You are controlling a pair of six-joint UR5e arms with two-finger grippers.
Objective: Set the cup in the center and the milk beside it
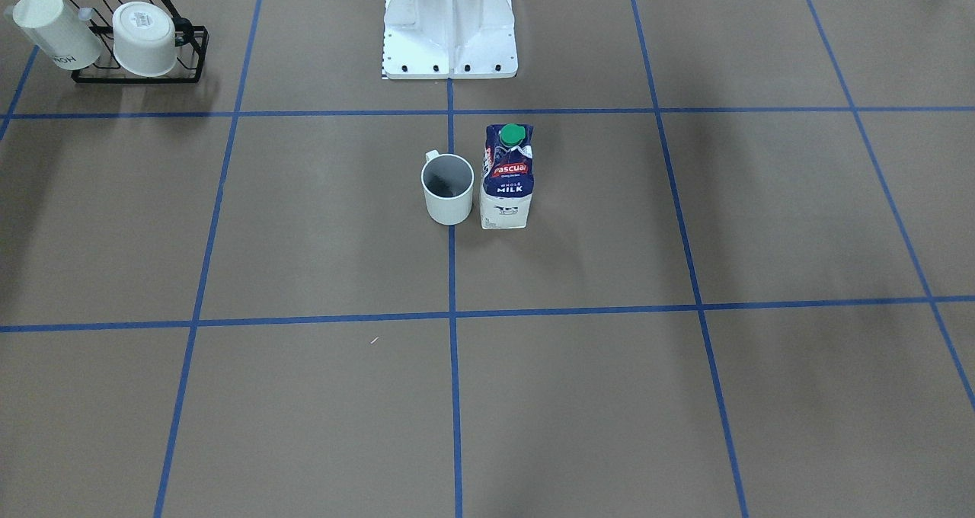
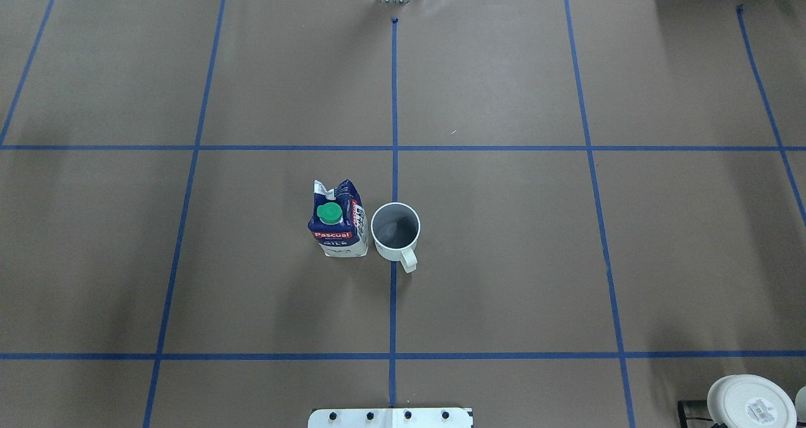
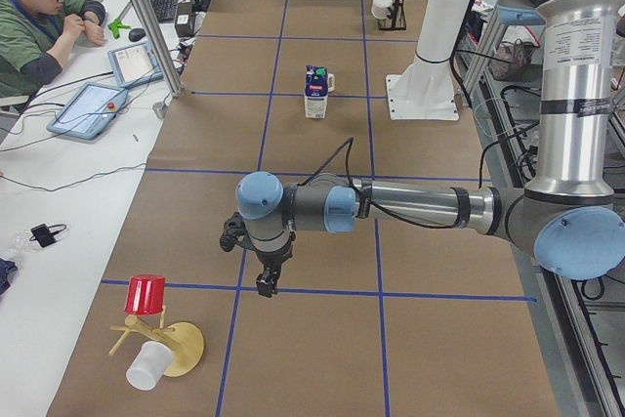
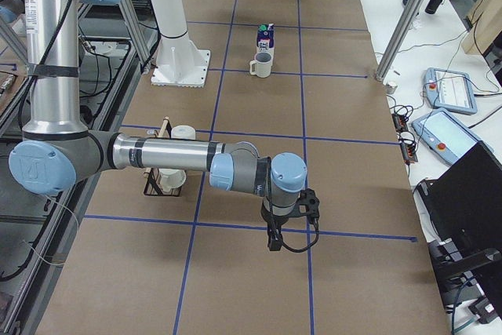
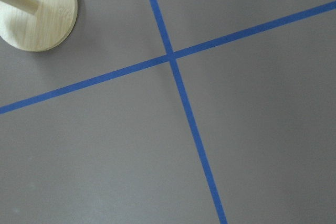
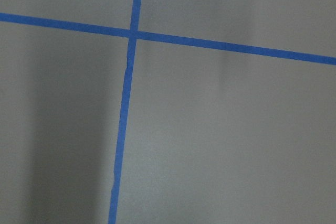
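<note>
There the cup point(image 1: 448, 189) stood on the table's point(image 1: 305, 236) middle line, milk point(image 1: 506, 177) just beside; both jaws' opening could not be told

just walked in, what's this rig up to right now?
Nothing is being handled at this moment. The cup stands upright at the centre of the brown board, on a blue tape line, with the milk carton upright close beside it on the robot's left. The left end effector and right end effector hang over opposite ends of the table, far from both. Open or shut: can't tell.
</note>
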